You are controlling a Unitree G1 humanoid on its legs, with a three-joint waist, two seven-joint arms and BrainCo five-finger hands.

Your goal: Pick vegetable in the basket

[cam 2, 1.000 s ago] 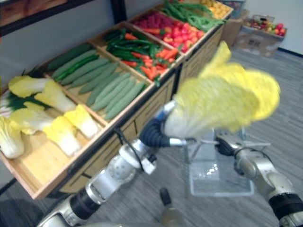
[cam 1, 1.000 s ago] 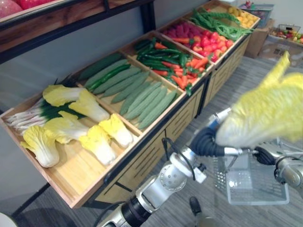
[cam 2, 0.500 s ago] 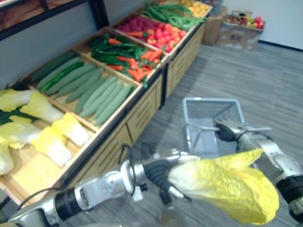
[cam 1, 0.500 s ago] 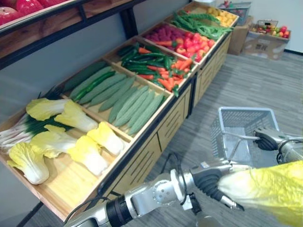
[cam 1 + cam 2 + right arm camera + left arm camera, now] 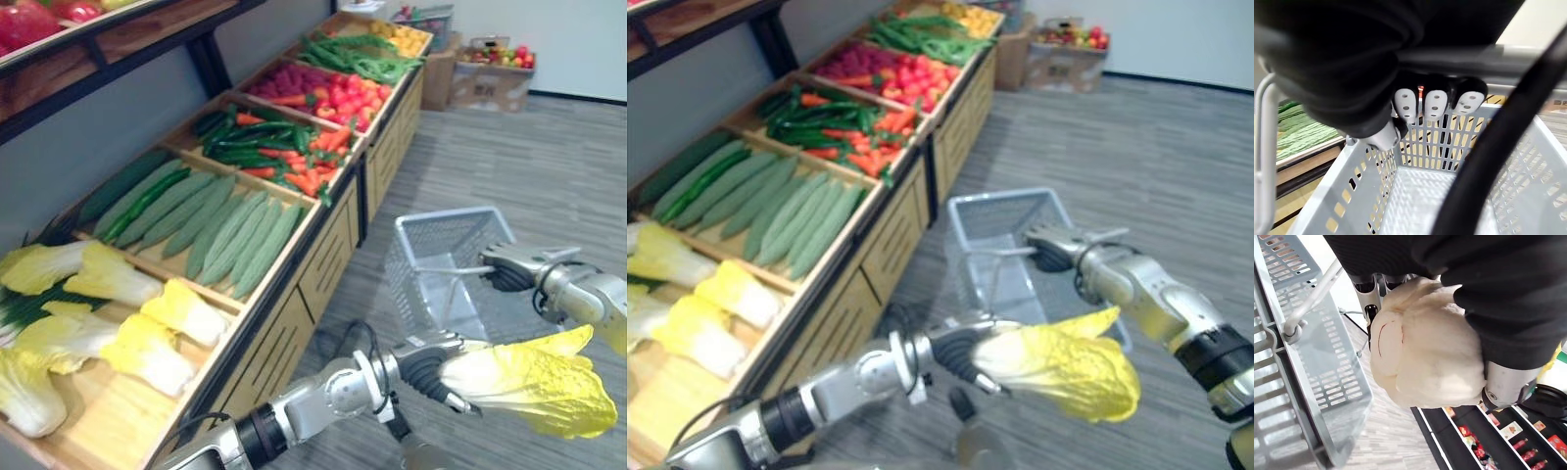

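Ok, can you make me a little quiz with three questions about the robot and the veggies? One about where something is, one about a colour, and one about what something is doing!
1. Where is the napa cabbage off to the robot's right?
A. Lying on the floor.
B. In the left robot hand, up in the air.
C. Inside a cardboard box.

2. What colour is the basket?
A. Grey.
B. Red.
C. Green.

3. What is the right robot hand doing?
A. Hanging open.
B. Pressing flat on cucumbers.
C. Gripping the basket's handle.

Answers: 1 B, its fingers curl round the cabbage's white base. 2 A, the slotted walls are grey. 3 C, its fingers curl over the handle bar.
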